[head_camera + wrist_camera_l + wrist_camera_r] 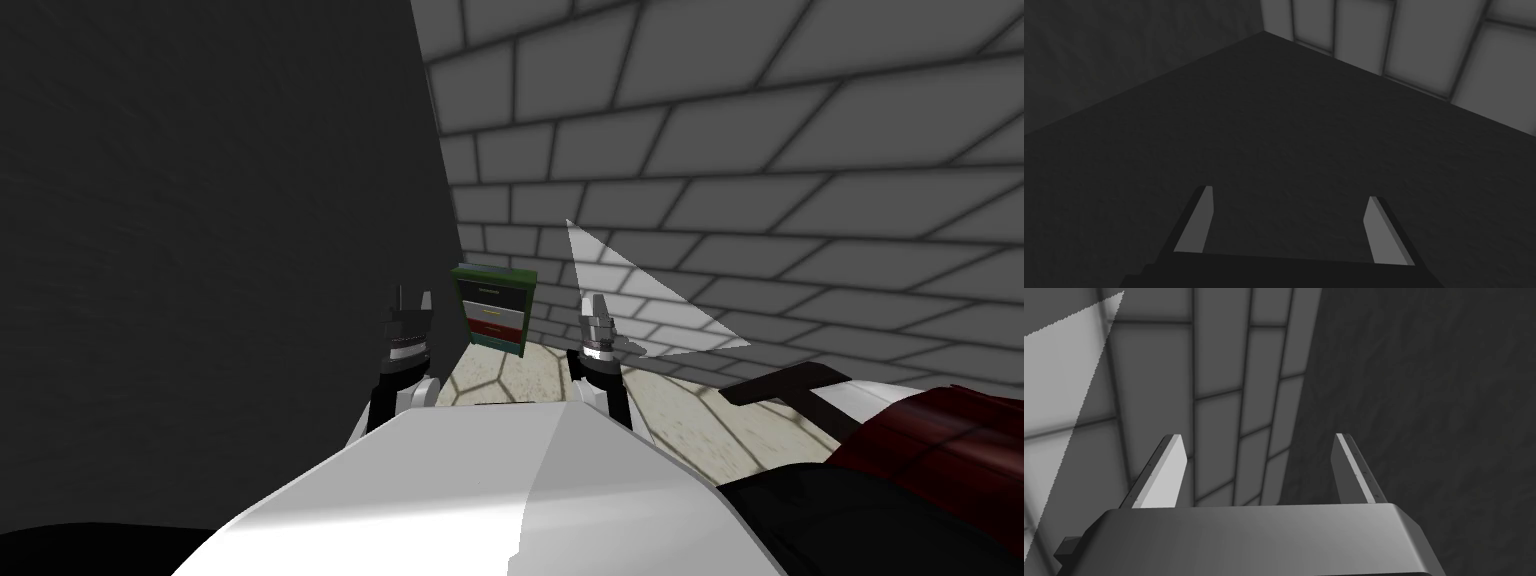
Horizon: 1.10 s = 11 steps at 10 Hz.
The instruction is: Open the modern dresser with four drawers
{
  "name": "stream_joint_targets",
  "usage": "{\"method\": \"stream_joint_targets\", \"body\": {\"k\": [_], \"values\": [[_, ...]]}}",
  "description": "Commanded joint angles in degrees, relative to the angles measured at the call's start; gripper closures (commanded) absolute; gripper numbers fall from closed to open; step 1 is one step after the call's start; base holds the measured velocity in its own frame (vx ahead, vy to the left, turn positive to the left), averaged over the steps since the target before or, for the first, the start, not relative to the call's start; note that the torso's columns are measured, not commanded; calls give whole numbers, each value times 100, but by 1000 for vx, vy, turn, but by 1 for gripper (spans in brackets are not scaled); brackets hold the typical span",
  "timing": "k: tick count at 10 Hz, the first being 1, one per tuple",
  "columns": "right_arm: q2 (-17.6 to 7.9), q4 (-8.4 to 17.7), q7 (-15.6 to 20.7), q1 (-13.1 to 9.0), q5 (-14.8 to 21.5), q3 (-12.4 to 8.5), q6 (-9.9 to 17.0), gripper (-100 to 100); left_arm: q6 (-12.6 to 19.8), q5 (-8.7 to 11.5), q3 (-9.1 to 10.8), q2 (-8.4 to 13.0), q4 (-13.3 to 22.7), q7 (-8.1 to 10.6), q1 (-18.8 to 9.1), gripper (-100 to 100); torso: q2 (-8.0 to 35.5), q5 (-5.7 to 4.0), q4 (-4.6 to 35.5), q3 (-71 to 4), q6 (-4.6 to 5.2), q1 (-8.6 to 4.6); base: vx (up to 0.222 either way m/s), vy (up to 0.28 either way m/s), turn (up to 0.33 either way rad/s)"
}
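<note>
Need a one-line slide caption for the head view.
Both open, left claw and right claw sit short of the green dresser in the corner of dark wall and brick wall.

Black-and-white forearms [385, 392] carry dark boxes [408, 328] with pale grey jaws.

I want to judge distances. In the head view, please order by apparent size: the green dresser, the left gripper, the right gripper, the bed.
1. bed, cut by the picture's edge.
2. green dresser, small because far.
3. left gripper and right gripper: they look alike, so I do not rank them.
</note>
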Motion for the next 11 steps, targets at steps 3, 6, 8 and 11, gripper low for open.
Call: {"method": "stream_joint_targets", "body": {"k": [3, 6, 8, 11], "values": [[0, -1, 0, 0, 0, 0, 0, 0, 0, 0, 0, 0, -1, 0, 0, 0, 1003, 0, 1006, -2014, 0, 0, 0, 0, 0], [0, -1, 0, 0, 0, 0, 0, 0, 0, 0, 0, 0, -1, 0, 0, 0, 2269, 0, 2268, -4536, 0, 0, 0, 0, 0], [0, -2, 0, 0, 0, 0, -1, 0, 0, 0, 0, 0, -2, 0, 0, 0, 3116, 0, 3114, -6227, 0, 0, 0, 0, 0], [0, 0, 0, 0, 0, 0, 0, 0, 112, -11, -14, 396, 38, 2, -51, -100, 4152, 1, 4148, -8315, 0, 1, 14, -1, -13]]}}
